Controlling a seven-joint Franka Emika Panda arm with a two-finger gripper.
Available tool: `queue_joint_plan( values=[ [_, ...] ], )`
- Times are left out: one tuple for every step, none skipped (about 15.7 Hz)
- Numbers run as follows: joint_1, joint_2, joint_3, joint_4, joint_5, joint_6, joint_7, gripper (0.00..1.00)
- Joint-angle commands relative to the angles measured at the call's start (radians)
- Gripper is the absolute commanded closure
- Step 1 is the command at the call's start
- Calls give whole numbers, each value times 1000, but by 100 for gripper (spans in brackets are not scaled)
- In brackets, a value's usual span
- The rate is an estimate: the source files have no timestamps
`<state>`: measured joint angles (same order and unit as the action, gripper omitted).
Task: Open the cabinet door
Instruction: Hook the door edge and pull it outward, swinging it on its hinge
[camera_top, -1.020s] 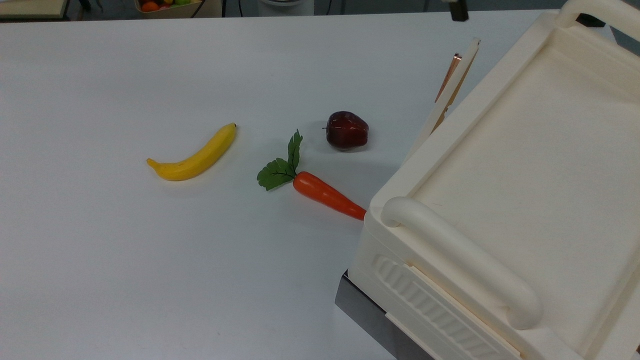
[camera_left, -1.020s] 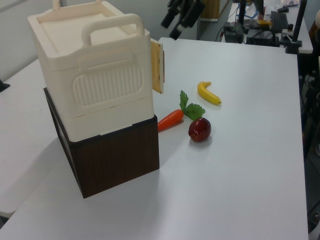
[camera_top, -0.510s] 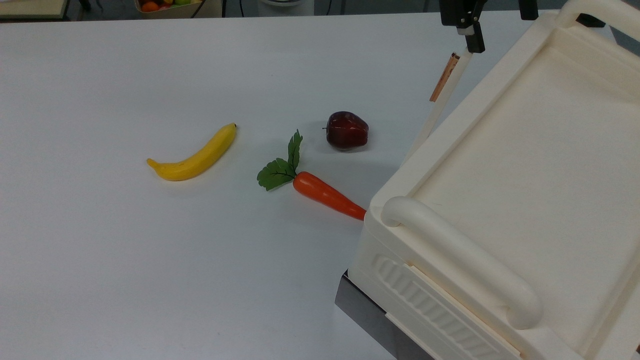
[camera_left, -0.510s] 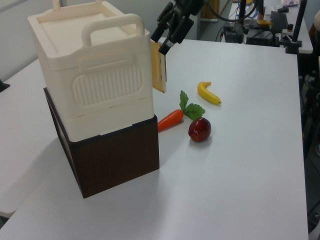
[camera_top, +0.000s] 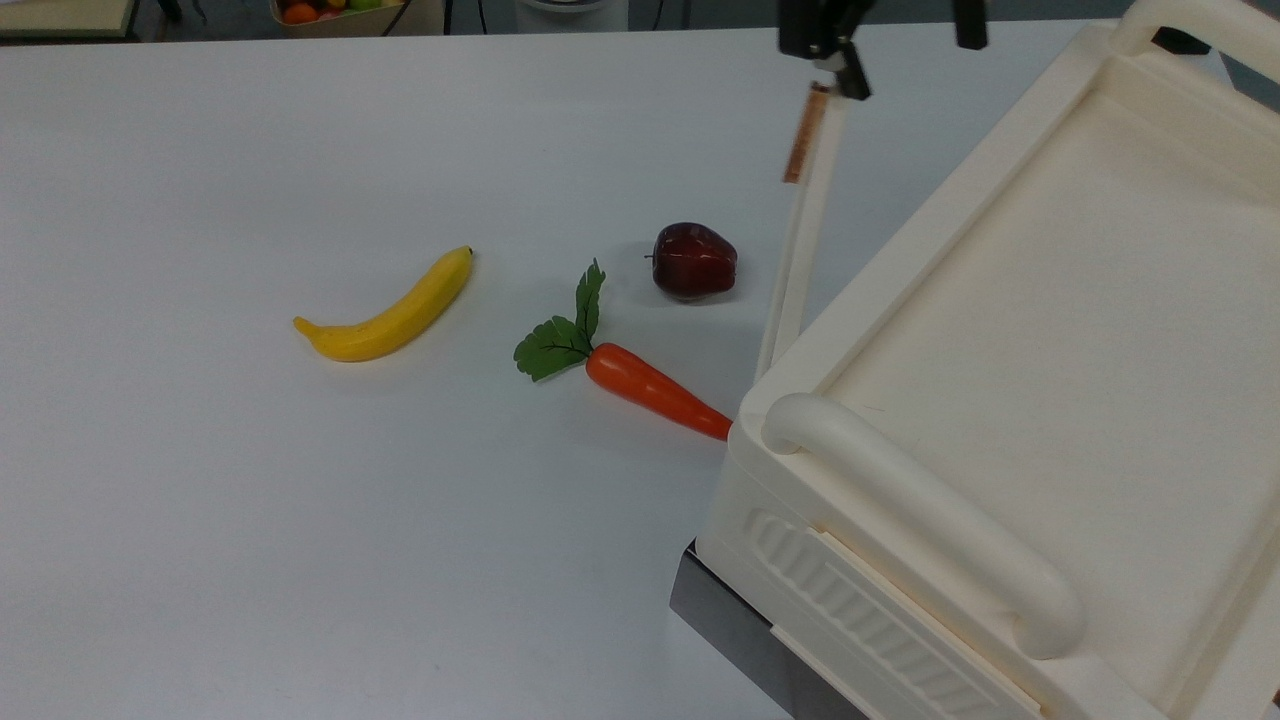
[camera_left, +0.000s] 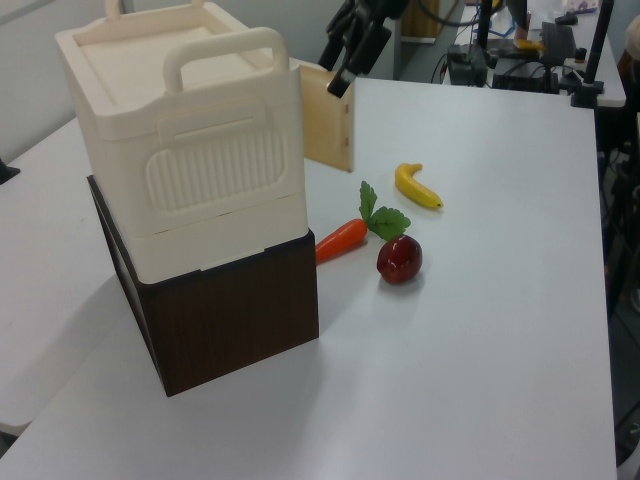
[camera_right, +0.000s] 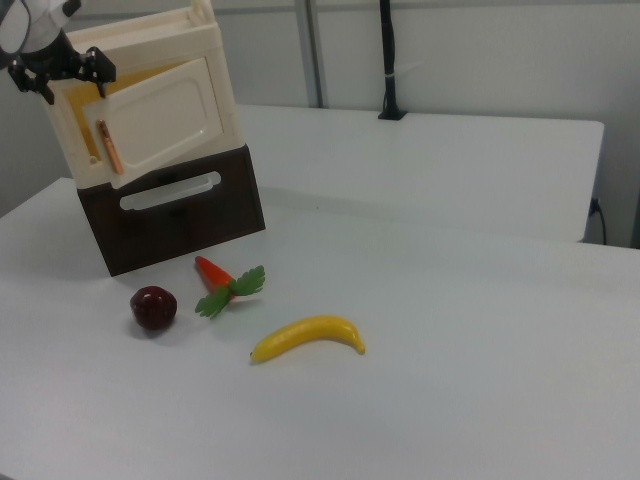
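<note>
The cabinet door (camera_top: 800, 250) is a flat cream panel hinged at the near corner of the cream cabinet (camera_top: 1050, 330). It stands swung out from the cabinet front, with its copper-brown strip handle (camera_top: 805, 135) at the free end. In the right view the cabinet door (camera_right: 165, 120) hangs partly open with the handle (camera_right: 108, 147) at its left edge. My gripper (camera_top: 910, 55) is open at the door's free top edge, one black finger touching the panel just behind the handle. In the left view my gripper (camera_left: 336, 72) hovers over the door (camera_left: 328, 130).
The cabinet rests on a dark brown box (camera_left: 230, 320). On the white table (camera_top: 300, 550) lie a banana (camera_top: 390, 312), a carrot (camera_top: 650, 388) and a dark red apple (camera_top: 694, 260), all close to the door's swing side. A rounded handle bar (camera_top: 920, 510) tops the cabinet.
The door has swung wider open, its handle end moving toward the top view's left. My gripper came down to the door's free edge and moved left with it.
</note>
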<state>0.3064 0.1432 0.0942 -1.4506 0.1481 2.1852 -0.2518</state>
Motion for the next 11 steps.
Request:
queue_joint_plan(
  values=[
    [-35,-60,-10,-11,18,-97,-4,0],
    [-39,-76,-10,-11,18,-117,-4,0],
    [-41,-85,-10,-11,19,-130,-4,0],
    [-41,-91,-8,-11,19,-142,-3,0],
    [-41,-91,-7,-11,19,-153,-1,0],
    [-41,-91,-7,-11,19,-157,-1,0],
    [-41,-89,-7,-13,19,-157,15,0],
    [-43,-85,-7,-16,12,-157,50,0],
    [-43,-79,-8,-19,4,-159,89,0],
    [-49,-76,-11,-22,-2,-172,126,0],
    [-56,-71,-21,-22,-16,-200,149,0]
  ],
)
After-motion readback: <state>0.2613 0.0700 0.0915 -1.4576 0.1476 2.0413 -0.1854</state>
